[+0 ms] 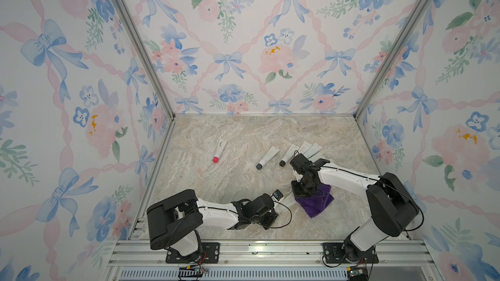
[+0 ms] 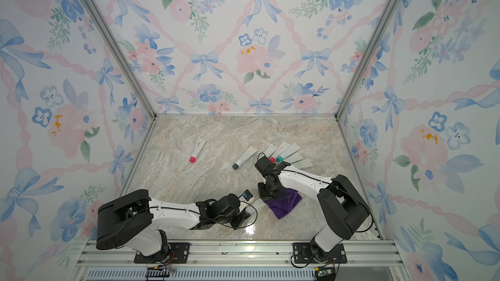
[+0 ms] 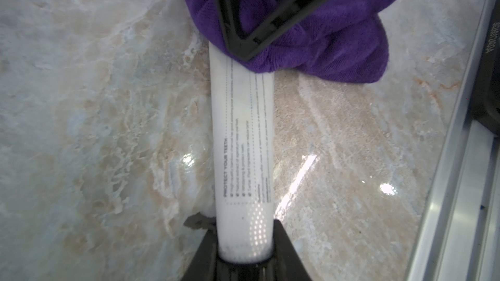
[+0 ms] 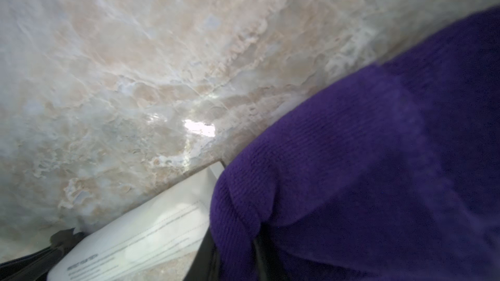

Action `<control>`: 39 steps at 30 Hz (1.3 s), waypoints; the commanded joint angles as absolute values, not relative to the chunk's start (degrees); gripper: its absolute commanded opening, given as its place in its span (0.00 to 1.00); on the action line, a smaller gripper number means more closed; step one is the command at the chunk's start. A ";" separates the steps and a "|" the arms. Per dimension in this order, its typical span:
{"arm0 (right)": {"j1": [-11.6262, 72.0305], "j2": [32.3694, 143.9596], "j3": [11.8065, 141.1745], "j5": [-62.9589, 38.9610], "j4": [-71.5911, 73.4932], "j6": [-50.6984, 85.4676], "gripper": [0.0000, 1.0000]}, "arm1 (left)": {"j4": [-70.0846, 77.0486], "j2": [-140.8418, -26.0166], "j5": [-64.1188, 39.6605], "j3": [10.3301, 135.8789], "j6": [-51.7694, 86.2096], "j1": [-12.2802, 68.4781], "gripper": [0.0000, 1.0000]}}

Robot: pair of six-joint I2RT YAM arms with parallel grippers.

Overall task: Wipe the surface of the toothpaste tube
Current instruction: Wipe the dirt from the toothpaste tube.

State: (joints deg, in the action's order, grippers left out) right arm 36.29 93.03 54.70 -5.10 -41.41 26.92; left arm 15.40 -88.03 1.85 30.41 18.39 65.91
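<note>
A white toothpaste tube (image 3: 243,136) with small black print lies low over the marble table, its cap end clamped in my left gripper (image 3: 244,255), which is shut on it. In both top views the tube (image 1: 287,201) spans the short gap between the two grippers near the table's front. My right gripper (image 1: 301,195) is shut on a bunched purple cloth (image 3: 324,44), (image 1: 316,204) and presses it onto the tube's far, flat end. In the right wrist view the cloth (image 4: 351,171) covers the jaws and overlaps the tube (image 4: 140,239). The tube's crimped end is partly hidden under the cloth.
A pink-capped tube (image 1: 219,150) lies mid-left on the table. A blue-capped tube (image 1: 267,158), a dark-capped one (image 1: 288,155) and a fan of several more tubes (image 2: 290,152) lie behind the right arm. The metal front rail (image 1: 257,247) borders the table edge.
</note>
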 commanded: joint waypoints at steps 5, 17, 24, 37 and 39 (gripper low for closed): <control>42.91 92.83 53.26 -17.62 -36.13 32.58 0.20 | 14.68 -88.32 2.86 29.47 18.55 65.31 0.27; 39.72 94.55 56.82 -10.91 -42.80 28.25 0.20 | 14.68 -88.02 2.89 29.46 18.46 65.30 0.27; 33.24 97.75 57.94 1.30 -48.54 24.02 0.20 | 14.63 -87.72 3.00 29.35 18.46 65.30 0.27; 39.30 95.73 56.25 -11.76 -41.19 28.00 0.20 | 14.69 -88.27 2.90 29.53 18.58 65.30 0.27; 41.19 95.38 56.14 -14.63 -39.64 29.22 0.20 | 14.67 -88.28 2.88 29.51 18.54 65.30 0.27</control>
State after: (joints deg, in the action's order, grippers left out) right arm 37.19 95.90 57.76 -3.38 -42.70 26.61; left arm 15.27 -87.92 2.07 30.33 18.41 65.91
